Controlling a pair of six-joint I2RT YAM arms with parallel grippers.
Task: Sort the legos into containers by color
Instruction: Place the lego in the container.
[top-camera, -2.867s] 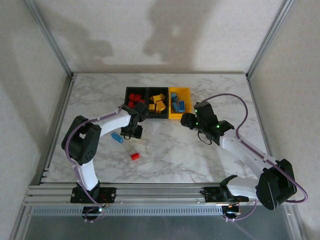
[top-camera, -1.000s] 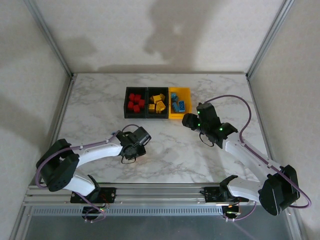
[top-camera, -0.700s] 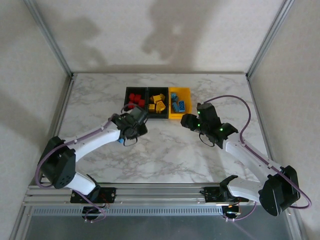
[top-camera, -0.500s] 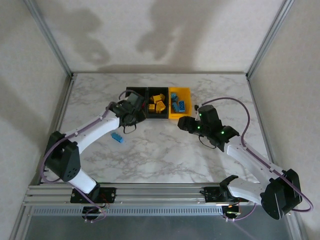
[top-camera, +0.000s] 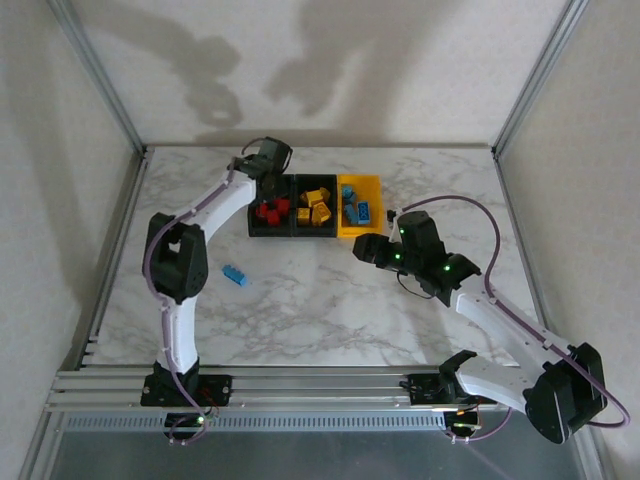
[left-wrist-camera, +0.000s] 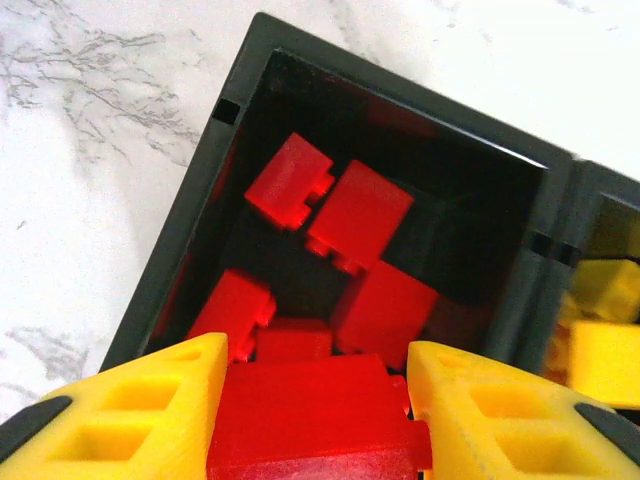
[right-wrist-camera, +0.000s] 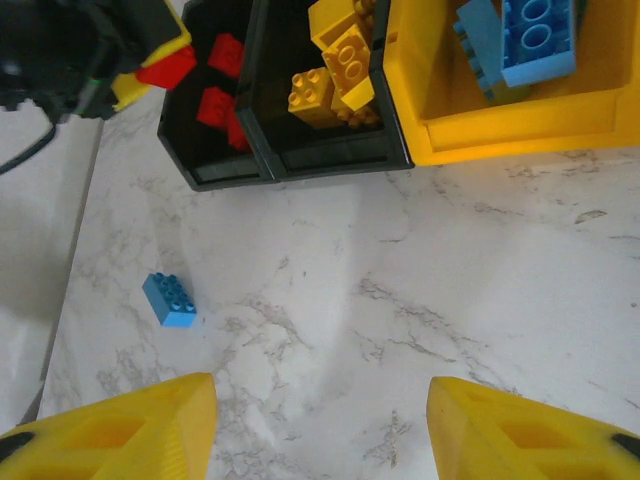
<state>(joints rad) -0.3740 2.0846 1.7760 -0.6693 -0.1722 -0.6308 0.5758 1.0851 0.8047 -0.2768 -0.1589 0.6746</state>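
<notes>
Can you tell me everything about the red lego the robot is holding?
The red lego is a smooth, shiny plastic brick. It is pinched on two sides between the left gripper's yellow fingers. It sits over the leftmost black bin, above the other red legos lying inside. Its studs cannot be made out, and I cannot tell whether it touches the bricks beneath.

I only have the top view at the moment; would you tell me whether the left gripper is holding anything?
Observer: Yes, the left gripper is shut on a red brick.
Operator: Thank you. Is it at the correct bin?
Observer: Its wrist view looks down into a black bin that contains only reds.
Operator: And the right gripper?
Observer: The right gripper is open, its jaws empty above bare table.
</notes>
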